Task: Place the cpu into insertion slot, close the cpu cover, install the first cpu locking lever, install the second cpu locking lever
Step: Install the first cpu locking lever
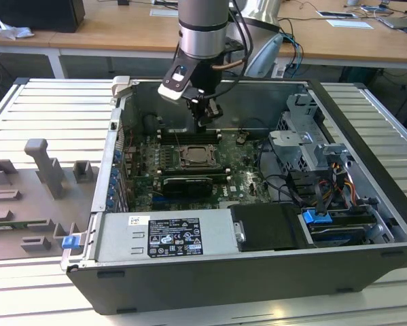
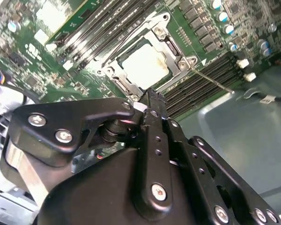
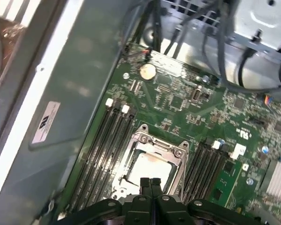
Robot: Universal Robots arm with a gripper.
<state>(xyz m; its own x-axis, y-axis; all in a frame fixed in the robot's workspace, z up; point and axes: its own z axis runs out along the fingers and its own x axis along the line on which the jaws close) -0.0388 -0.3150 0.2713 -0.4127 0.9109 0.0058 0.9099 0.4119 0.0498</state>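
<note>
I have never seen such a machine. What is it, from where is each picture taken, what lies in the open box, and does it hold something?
It is a robot arm with a gripper, a two-fingered clamp. The exterior view is from a camera standing apart; both wrist views come from cameras riding on the arm. The box is an open computer case lying on a ribbed metal table. Inside is a green motherboard. The cpu, a pale square chip, sits in it, with the cpu cover, a shiny frame, around it. The gripper hovers just above, shut, holding nothing.
</note>
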